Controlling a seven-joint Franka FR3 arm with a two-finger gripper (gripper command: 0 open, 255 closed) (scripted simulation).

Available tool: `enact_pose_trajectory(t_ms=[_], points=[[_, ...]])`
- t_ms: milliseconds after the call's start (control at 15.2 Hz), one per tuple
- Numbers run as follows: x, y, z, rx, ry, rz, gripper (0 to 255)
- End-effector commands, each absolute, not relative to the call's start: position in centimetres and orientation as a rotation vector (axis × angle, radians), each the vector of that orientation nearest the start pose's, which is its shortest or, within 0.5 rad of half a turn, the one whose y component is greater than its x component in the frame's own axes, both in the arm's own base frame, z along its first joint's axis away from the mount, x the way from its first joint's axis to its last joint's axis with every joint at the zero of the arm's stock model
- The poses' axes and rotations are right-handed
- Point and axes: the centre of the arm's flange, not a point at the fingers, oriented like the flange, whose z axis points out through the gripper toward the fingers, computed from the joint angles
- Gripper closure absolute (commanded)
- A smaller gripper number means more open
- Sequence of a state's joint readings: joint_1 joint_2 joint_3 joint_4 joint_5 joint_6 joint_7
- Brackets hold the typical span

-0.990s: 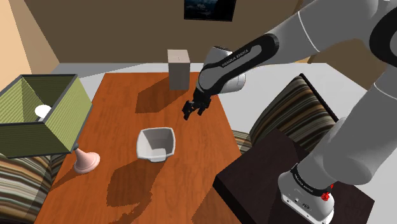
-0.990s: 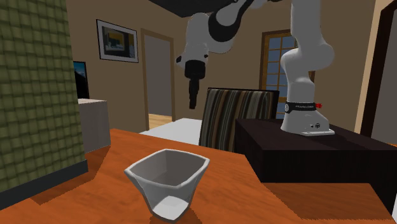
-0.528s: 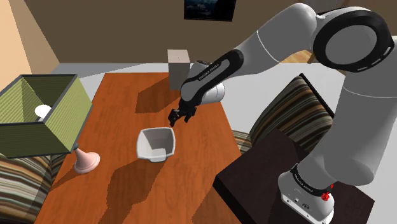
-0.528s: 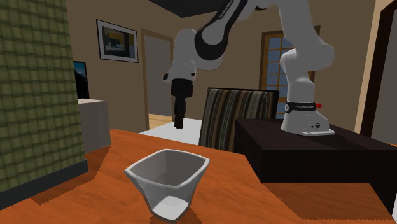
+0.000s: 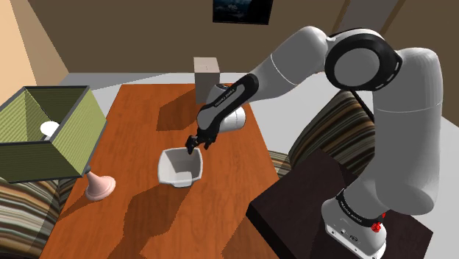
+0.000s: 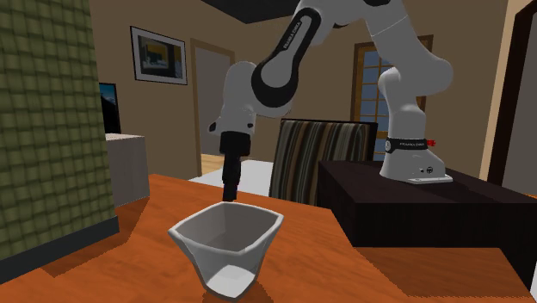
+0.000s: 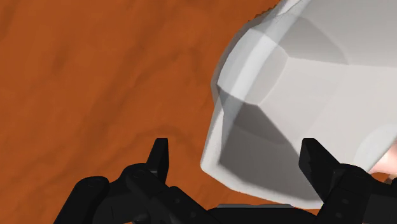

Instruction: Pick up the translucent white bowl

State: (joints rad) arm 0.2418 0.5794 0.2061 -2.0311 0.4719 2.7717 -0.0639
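A pale white bowl (image 5: 181,166) with a squarish rim stands upright on the brown wooden table (image 5: 136,118). My black gripper (image 5: 193,144) hangs just above the bowl's rim, at its corner on the shoulder view's far right. In the second exterior view the gripper (image 6: 229,191) points straight down behind the bowl (image 6: 227,245). In the wrist view the gripper (image 7: 235,145) is open, its fingers standing wide apart. One corner of the bowl (image 7: 299,89) lies between them and below them, untouched.
A lamp with a green shade (image 5: 48,132) and a pink base (image 5: 98,187) stands on the table at the shoulder view's left. A grey box (image 5: 207,79) sits at the far table edge. A striped chair (image 5: 346,129) and the dark stand (image 5: 316,210) lie to the right.
The arm has swung toward the shoulder view's left and come down, bringing the gripper from mid-air over the table to just above the bowl's rim. The bowl has not moved.
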Motion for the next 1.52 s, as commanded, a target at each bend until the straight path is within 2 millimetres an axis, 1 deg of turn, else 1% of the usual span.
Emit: enact_pose_trajectory(t_ms=[0, 132, 264, 330, 924, 1452], points=[[55.8, 24.4, 16.4, -2.802, -0.056, -0.122, 0], [55.8, 24.4, 15.0, -2.802, -0.056, -0.122, 0], [55.8, 24.4, 15.0, -2.803, -0.056, -0.122, 0], [55.8, 24.4, 15.0, -2.803, -0.056, -0.122, 255], [55.8, 24.4, 15.0, -2.802, -0.056, -0.122, 255], [55.8, 24.4, 19.2, -2.802, -0.056, -0.122, 255]])
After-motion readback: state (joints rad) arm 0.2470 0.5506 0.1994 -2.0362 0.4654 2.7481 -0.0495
